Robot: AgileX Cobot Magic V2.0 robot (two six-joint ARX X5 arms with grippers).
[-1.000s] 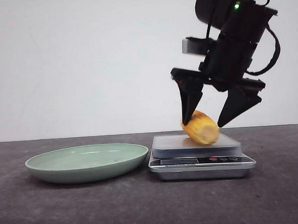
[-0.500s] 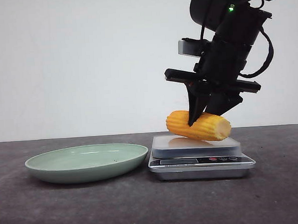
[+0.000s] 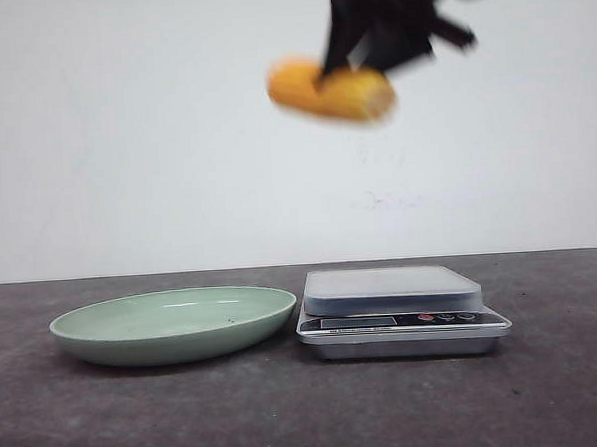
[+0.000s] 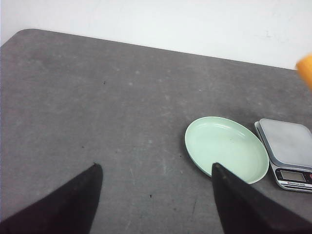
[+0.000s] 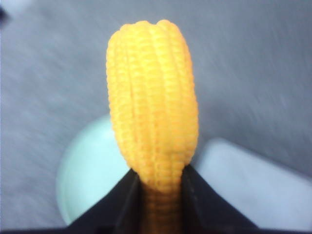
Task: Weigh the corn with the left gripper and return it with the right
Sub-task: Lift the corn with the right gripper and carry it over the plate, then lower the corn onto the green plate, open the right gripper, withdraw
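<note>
We see the stubby yellow-orange corn cob (image 3: 330,90) high in the air, well above the tabletop and blurred in the front view. It lies roughly level there, its paler end toward the right. The black right gripper (image 3: 379,37) has it from above, and only the lower part of that gripper shows at the top edge of the front view. In the right wrist view the corn (image 5: 152,100) stands out from between the two black fingers (image 5: 124,202), which press against its sides near one end, so the jaws are clamped on the corn, most of the cob's length reaching beyond the fingertips.

Below, in the front view, we find a silver digital kitchen scale (image 3: 401,312) with a flat pale platform resting on the dark grey tabletop (image 3: 308,413), nothing on its platform. Just beside it on the left sits a shallow pale green round plate (image 3: 174,324), its rim close to the scale's edge. The corn hangs roughly above the gap between plate and scale, with clear air beneath it.

In the left wrist view the left gripper (image 4: 156,200) shows its two black fingers spread wide, jaws apart and holding nothing, above bare tabletop well apart from the plate (image 4: 226,148) and scale (image 4: 287,153).
</note>
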